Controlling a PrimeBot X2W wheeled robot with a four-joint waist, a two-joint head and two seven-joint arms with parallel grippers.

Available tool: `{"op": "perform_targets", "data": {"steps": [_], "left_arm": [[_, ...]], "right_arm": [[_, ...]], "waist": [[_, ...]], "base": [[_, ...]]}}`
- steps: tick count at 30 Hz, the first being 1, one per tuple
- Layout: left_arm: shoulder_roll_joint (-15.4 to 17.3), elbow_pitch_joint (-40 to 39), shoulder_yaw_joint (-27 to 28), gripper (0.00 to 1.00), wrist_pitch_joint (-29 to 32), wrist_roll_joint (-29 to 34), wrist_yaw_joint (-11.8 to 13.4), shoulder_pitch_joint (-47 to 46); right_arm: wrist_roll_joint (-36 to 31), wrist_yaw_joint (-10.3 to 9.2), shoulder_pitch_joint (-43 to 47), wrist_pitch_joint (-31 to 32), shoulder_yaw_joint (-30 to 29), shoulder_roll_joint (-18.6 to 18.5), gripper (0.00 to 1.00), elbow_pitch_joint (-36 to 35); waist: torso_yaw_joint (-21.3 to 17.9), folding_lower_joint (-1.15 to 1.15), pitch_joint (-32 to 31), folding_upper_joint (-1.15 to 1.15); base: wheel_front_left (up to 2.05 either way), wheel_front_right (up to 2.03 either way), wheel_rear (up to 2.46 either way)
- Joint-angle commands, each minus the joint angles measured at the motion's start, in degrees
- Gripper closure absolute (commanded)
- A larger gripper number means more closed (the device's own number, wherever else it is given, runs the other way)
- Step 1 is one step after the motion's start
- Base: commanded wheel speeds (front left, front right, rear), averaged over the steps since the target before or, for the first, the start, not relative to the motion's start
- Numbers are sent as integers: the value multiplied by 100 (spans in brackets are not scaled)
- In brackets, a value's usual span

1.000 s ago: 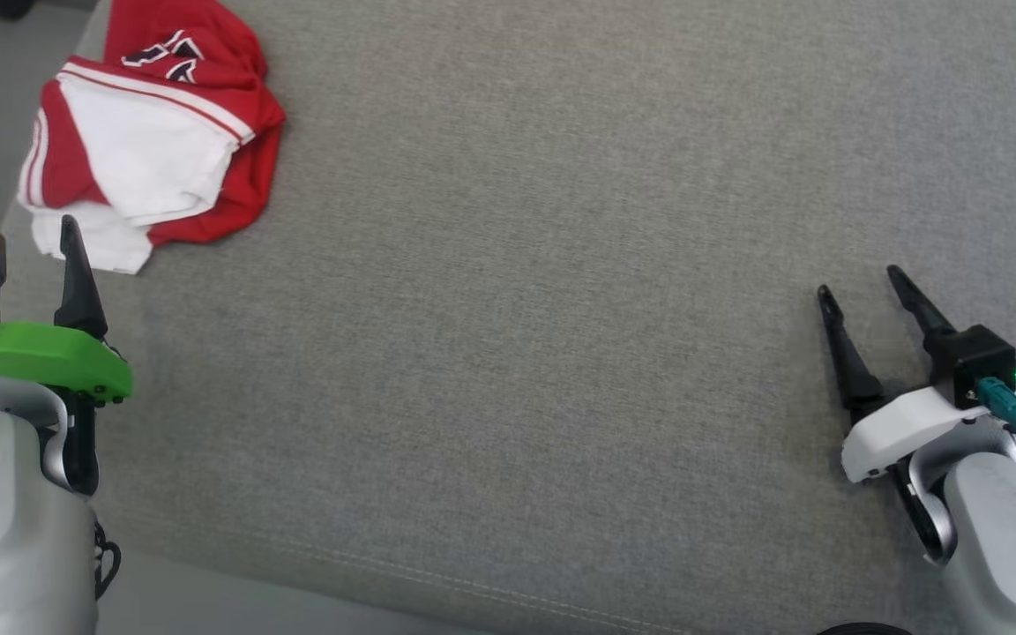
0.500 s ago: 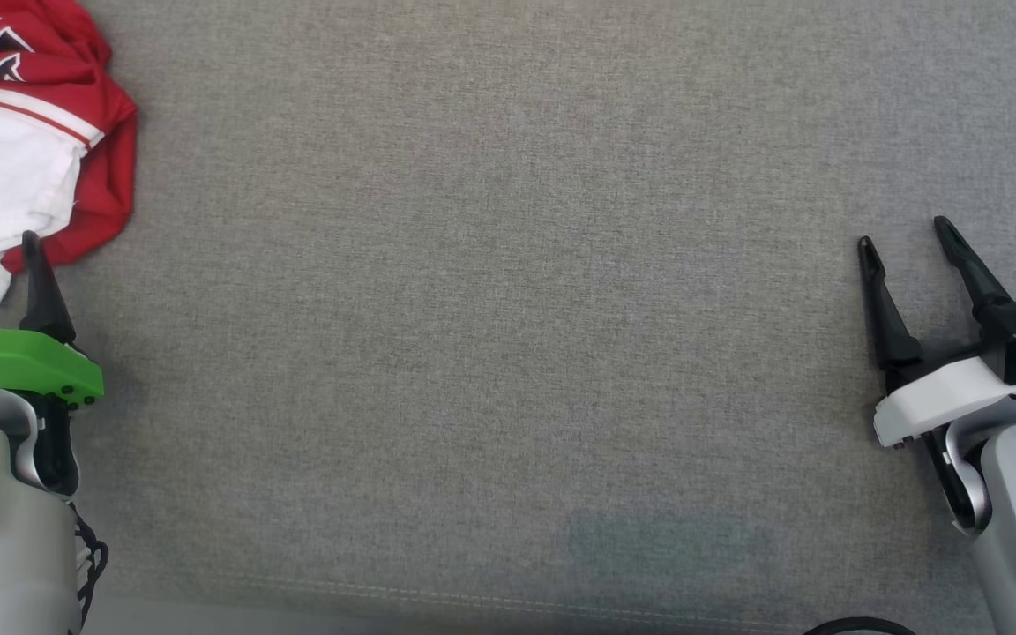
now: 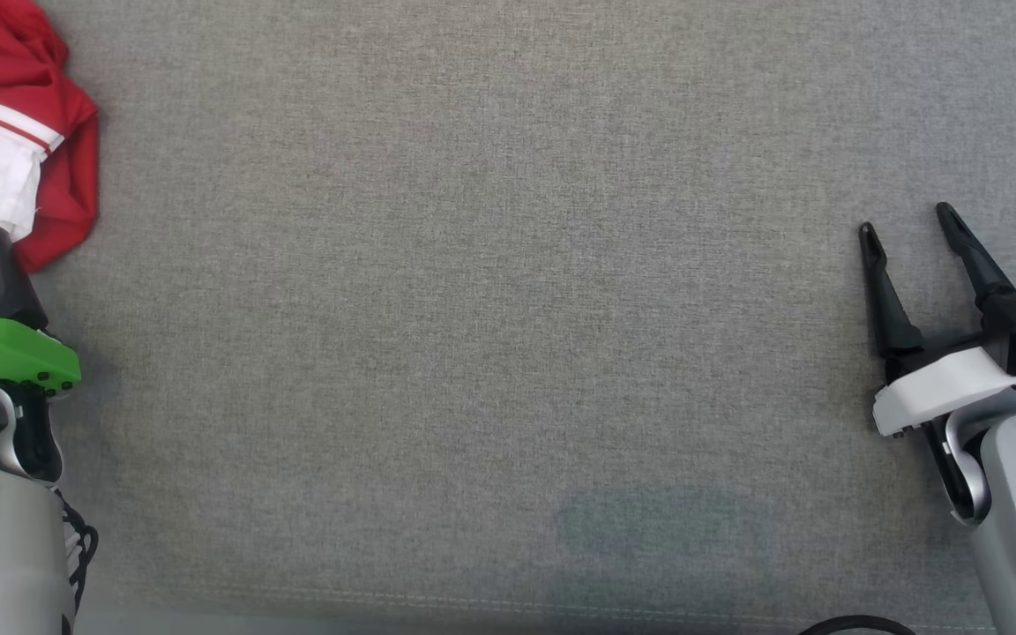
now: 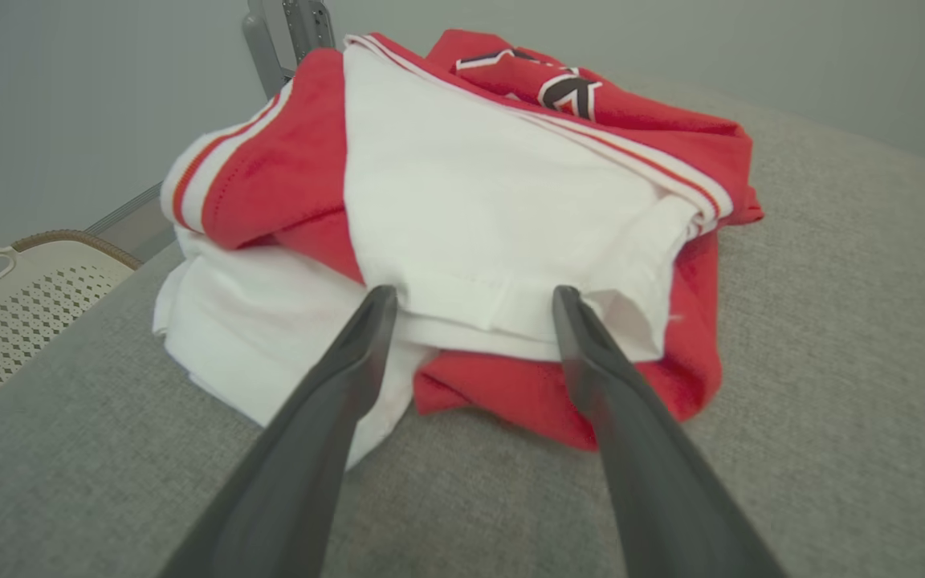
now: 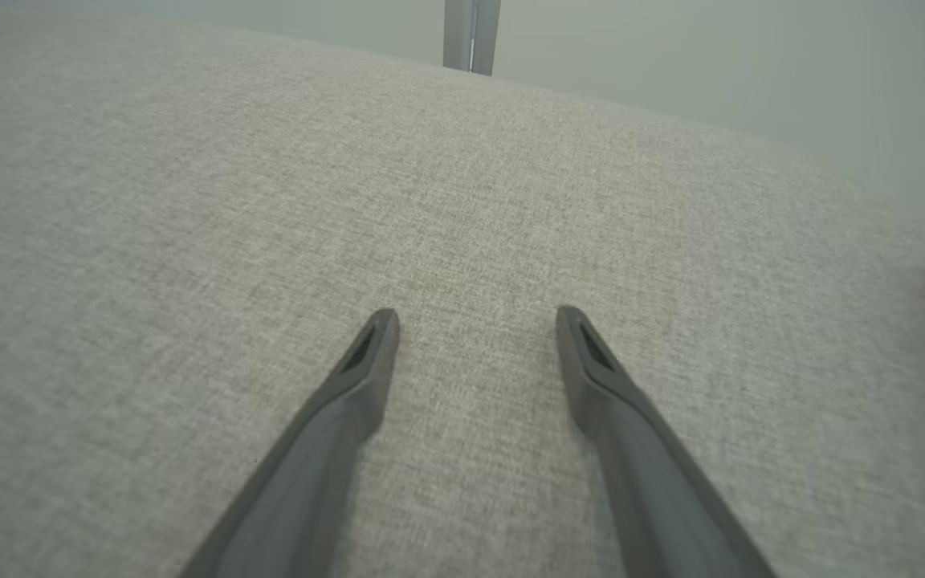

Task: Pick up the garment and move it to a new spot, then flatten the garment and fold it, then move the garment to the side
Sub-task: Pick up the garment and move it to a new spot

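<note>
1. Far left: the garment (image 3: 27,132), a red and white sporty top, sits in a crumpled heap at the left corner of the grey cloth-covered counter (image 3: 508,309). The edge of the head view cuts part of it off. A pale holey basket (image 4: 21,305) stands just past the counter edge beside it.
2. Next, the left end effector (image 4: 472,299): wide open, nothing in it. Its fingers (image 4: 350,377) straddle the near white hem of the heap. I can't tell if the tips actually touch the cloth or just hover over it.
3. So I'd say we're on the very first pickup. My advice:
   - Push in a bit deeper so the fingers bracket a thick bunch, red layer included, not just the top white flap.
   - A grab on one thin layer will probably peel it open and drag the rest along.
   - Clamp fully, then lift straight up until the hem clears the counter before swinging right.
4. Middle: that wide grey stretch of counter looks like the obvious new spot, with room to spread the thing flat.
5. Far right: the right end effector (image 3: 906,220) is also open and empty. It's low over the counter, well apart from the garment. I'd leave it parked until the flattening starts.
</note>
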Motion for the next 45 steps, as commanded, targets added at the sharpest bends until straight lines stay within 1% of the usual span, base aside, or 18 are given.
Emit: {"op": "perform_targets", "data": {"steps": [1, 8, 9, 11, 17, 23, 27, 30, 33, 38, 39, 42, 45], "left_arm": [[7, -12, 35, 0, 1, 62, 11, -104], [79, 276, 247, 0, 2, 186, 13, -213], [81, 363, 303, 7, 1, 227, 33, -262], [91, 412, 356, 100, 2, 288, 41, -296], [59, 385, 457, 100, 2, 499, 46, -237], [13, -169, 493, 100, 1, 790, 31, -98], [-57, -618, 308, 100, 2, 964, 5, -15], [-135, -940, -81, 100, 1, 945, 3, 73], [-202, -1222, -628, 100, 1, 832, 1, 159], [-450, -1668, -1459, 100, 0, 625, 0, 324], [-450, -1668, -1459, 100, 0, 625, 0, 324], [-620, -1855, -1883, 100, 1, 411, -1, 390], [-726, -1972, -2485, 100, 1, 277, -1, 385]], "right_arm": [[-11, -11, 32, 22, -25, -36, 0, 136], [-39, -11, 33, 23, -50, -81, 0, 133], [-34, -11, 26, 23, -60, -94, 0, 122], [-30, -11, 19, 23, -61, -95, 0, 122], [-54, -10, 21, 22, -53, 40, 0, 144], [-4, -10, 32, 19, -30, 204, 0, 209], [47, -10, 50, 15, 25, 354, 0, 300], [92, -10, 94, 14, 46, 490, 0, 359], [150, -10, 139, 14, 49, 617, 0, 412], [201, -10, 226, 14, 32, 793, 0, 458], [201, -10, 226, 14, 32, 793, 0, 458], [231, -10, 292, 14, 1, 865, 0, 477], [251, -10, 309, 14, -18, 942, 0, 476]], "waist": [[-25, 0, 14, 0], [-137, 0, 34, 0], [-162, 0, 38, 0], [-184, 0, 39, 0], [-244, 0, -31, 0], [-257, 0, -303, 0], [-284, 0, -582, 0], [-334, 0, -783, 0], [-407, 0, -966, 0], [-592, 0, -1208, 0], [-592, 0, -1208, 0], [-753, 0, -1301, 0], [-964, 0, -1359, 0]], "base": [[0, 0, 0], [0, 0, 0], [0, 0, 0], [0, 0, 0], [0, 0, 0], [0, 0, 0], [0, 0, 0], [0, 0, 0], [0, 0, 0], [0, 0, 0], [0, 0, 0], [0, 0, 0], [0, 0, 0]]}}
